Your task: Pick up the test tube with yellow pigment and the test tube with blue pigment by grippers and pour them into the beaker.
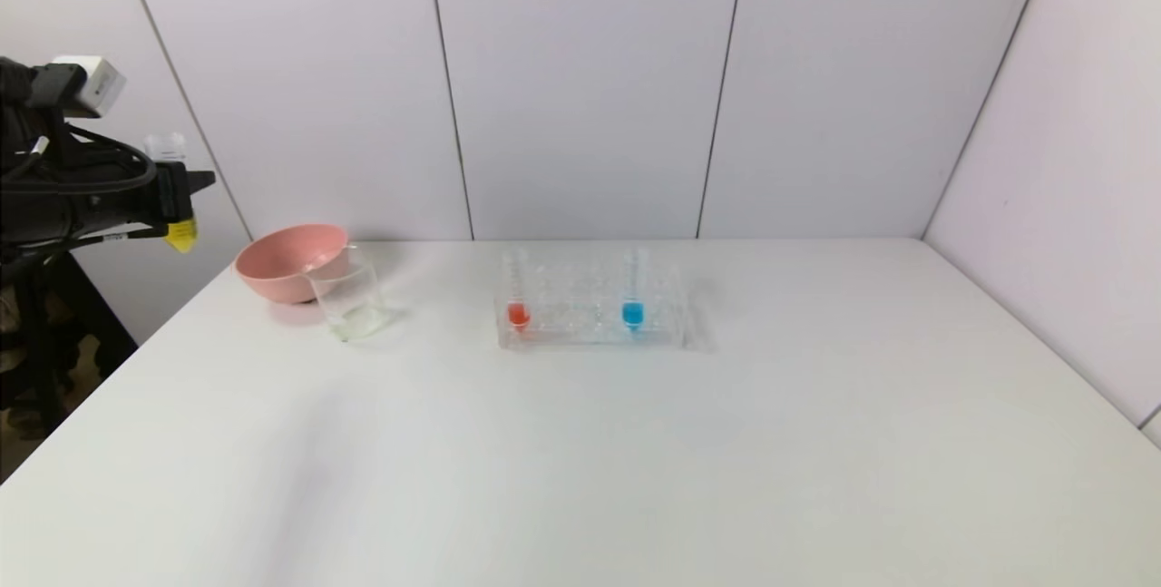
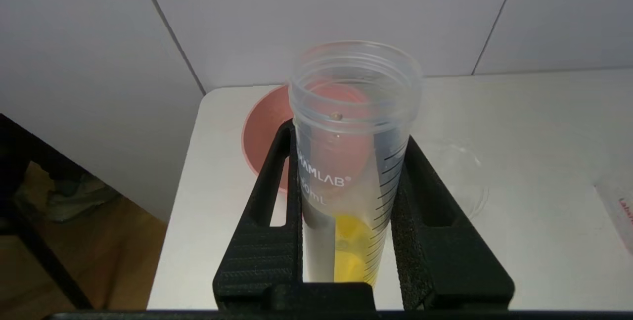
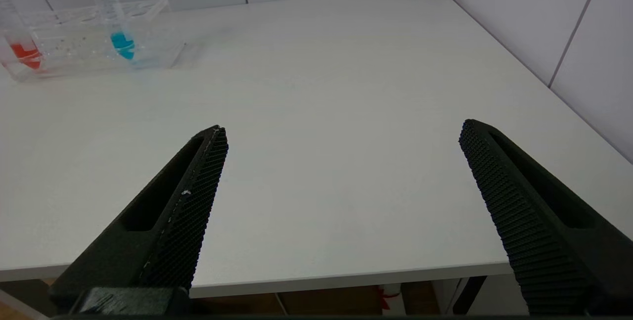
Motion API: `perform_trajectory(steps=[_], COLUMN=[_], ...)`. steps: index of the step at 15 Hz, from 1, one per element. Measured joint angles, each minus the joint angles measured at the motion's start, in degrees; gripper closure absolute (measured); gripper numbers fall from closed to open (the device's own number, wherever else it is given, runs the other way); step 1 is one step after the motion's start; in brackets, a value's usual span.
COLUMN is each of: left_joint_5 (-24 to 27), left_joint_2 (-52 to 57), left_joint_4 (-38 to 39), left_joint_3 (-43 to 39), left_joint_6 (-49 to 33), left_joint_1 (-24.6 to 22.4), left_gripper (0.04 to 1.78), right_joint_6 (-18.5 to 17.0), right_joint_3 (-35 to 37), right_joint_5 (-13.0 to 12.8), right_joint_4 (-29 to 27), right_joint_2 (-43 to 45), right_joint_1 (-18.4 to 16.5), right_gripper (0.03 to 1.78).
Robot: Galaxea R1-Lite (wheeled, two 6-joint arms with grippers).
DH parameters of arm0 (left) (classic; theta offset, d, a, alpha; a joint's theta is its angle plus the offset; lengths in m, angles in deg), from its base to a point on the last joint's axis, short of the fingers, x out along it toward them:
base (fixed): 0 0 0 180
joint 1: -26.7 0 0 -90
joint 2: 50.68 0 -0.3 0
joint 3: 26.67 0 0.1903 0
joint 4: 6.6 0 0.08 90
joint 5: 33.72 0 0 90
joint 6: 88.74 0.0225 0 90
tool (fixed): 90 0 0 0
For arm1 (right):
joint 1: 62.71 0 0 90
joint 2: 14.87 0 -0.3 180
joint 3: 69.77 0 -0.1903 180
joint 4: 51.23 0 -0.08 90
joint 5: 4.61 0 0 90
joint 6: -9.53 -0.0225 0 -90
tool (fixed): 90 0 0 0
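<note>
My left gripper hangs high past the table's left edge, shut on the test tube with yellow pigment, which stands upright. In the left wrist view the black fingers clamp the tube on both sides, with yellow liquid in its tip. The beaker stands on the table, below and to the right of that gripper. The test tube with blue pigment stands upright in the clear rack. My right gripper is open over the table's near right edge, with nothing between its fingers.
A pink bowl sits just behind the beaker. A tube with red liquid stands in the rack's left end. White wall panels close off the back and right side. A dark stand is beside the table's left edge.
</note>
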Motion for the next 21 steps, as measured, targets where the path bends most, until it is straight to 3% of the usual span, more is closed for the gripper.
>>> perform_trajectory(steps=[5,11,14,21], left_joint_5=[5.1,14.7,19.1,23.6], left_joint_2=[-1.1,-8.0,-11.2,-16.4], left_joint_4=[-9.3,-12.9,-19.5,-36.1], left_joint_3=[3.0,13.8,20.1,32.9], left_joint_6=[6.2,17.7,25.1,43.4], left_joint_1=[-1.1,-4.4,-5.8,-6.4], left_gripper=[1.30,1.30,1.30,1.30], right_joint_6=[0.0,0.0,0.0,0.0], right_joint_3=[0.0,0.0,0.0,0.0], right_joint_5=[0.0,0.0,0.0,0.0], right_joint_4=[0.0,0.0,0.0,0.0], right_joint_2=[0.0,0.0,0.0,0.0], right_joint_1=[0.0,0.0,0.0,0.0], right_gripper=[0.10,0.10,0.10,0.10])
